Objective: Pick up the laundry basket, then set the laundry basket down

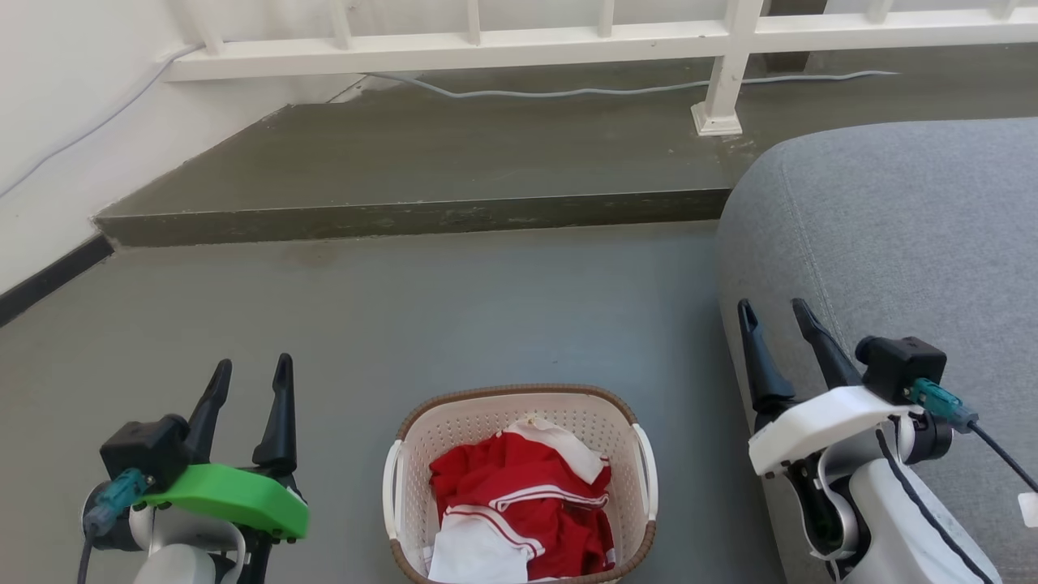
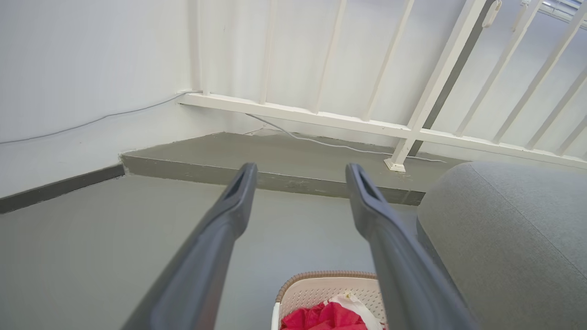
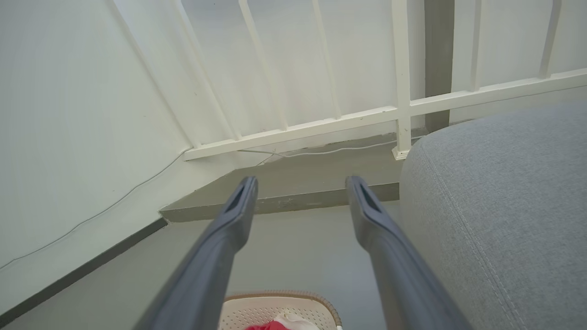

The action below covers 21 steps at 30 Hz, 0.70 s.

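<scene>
we held our left pincer [image 1: 253, 362] and right pincer [image 1: 772, 306] open and empty, well apart, because the laundry basket [image 1: 519, 391] sat on the floor [image 1: 486, 308] between them, each side handle, we judged, awaiting one pincer.

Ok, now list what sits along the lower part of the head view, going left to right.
left gripper, jaws apart → laundry basket on the floor → right gripper, jaws apart
</scene>
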Tool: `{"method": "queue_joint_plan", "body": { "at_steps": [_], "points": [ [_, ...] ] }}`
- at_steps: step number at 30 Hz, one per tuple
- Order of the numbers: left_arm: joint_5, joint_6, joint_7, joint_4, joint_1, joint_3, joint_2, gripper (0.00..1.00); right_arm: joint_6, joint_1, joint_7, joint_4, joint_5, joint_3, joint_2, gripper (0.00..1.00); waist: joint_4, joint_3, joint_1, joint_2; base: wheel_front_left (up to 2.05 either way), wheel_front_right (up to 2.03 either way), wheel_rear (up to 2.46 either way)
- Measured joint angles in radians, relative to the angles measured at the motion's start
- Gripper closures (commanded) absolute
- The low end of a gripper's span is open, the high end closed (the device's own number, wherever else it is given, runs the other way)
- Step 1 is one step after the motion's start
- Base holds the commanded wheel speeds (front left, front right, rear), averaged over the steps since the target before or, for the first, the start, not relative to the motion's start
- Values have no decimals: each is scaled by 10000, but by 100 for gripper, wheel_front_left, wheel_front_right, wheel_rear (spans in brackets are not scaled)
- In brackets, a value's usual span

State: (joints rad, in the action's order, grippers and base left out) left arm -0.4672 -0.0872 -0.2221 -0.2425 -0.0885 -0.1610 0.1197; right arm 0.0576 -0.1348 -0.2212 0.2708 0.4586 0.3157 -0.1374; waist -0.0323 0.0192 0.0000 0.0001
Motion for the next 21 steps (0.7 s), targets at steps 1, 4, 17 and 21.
{"method": "queue_joint_plan", "body": {
  "at_steps": [1, 4, 17, 21],
  "points": [
    [107, -4, -4, 4, -9, -2, -2, 0, 52, -25, -25, -4, -136, 38, 0, 0, -3, 3, 0, 0, 0, 0, 0],
    [508, -8, -134, 12, -61, -8, -15, 0, 63, -29, -142, -4, -527, 138, 0, 0, -13, 9, 0, 0, 0, 0, 0],
    [1187, -109, -295, 33, -186, 67, -107, 0, 71, -48, -293, 2, -1093, 173, 65, 0, -35, 10, 0, 0, 0, 0, 0],
    [1198, -113, -295, 42, -186, 169, -138, 0, 65, -47, -293, 13, -1095, 123, 86, 0, -49, 40, 0, 0, 0, 0, 0]
  ]
}}
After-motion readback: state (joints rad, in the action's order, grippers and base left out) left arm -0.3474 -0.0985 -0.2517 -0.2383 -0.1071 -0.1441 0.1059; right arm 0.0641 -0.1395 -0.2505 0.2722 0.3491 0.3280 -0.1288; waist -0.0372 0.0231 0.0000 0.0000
